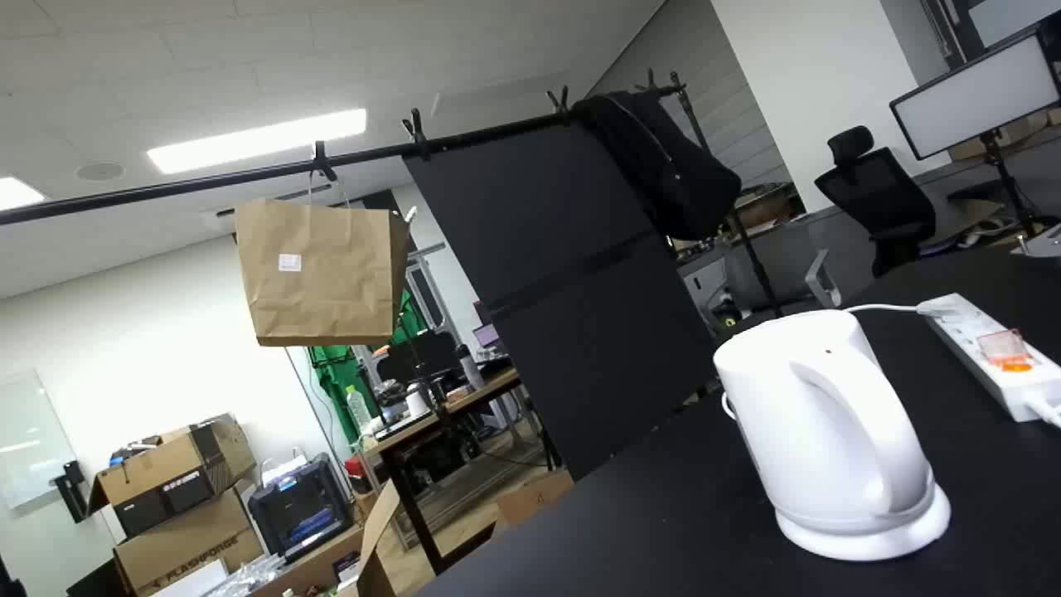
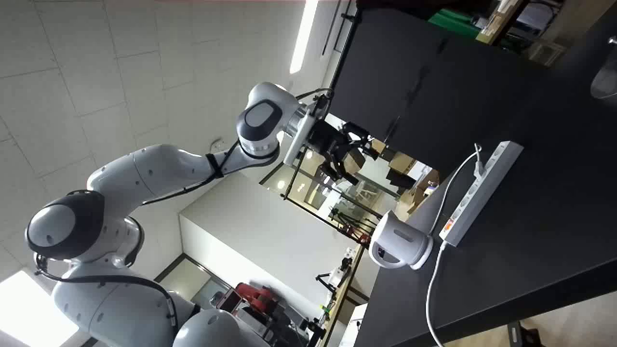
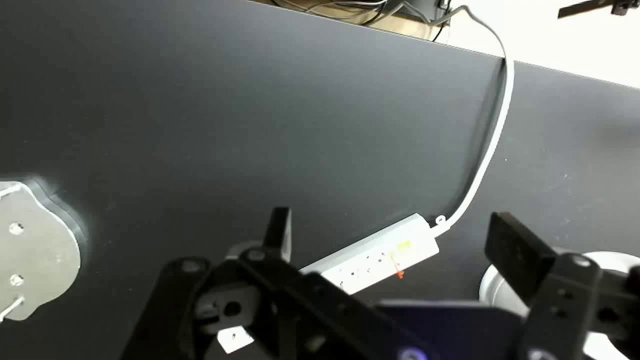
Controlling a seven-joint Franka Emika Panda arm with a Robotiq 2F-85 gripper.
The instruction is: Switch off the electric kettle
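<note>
On the dark tabletop (image 2: 544, 231): white kettle (image 1: 808, 423). Stands upright on round base (image 1: 866, 539); carries curved handle (image 1: 883, 414). Just beside: power strip (image 1: 974, 348) with orange switch (image 1: 1015, 365), linked to kettle by thin white cord (image 1: 883, 307). Above tabletop, well apart from kettle: end effector (image 2: 362, 166), black, fingers (image 3: 276, 232) spread wide. At left of wrist view: grey plate (image 3: 40, 260). At lower right of same view: kettle, partly hidden behind one finger. Hung from bar (image 1: 249, 172) in an exterior view: brown paper bag (image 1: 319, 282).
</note>
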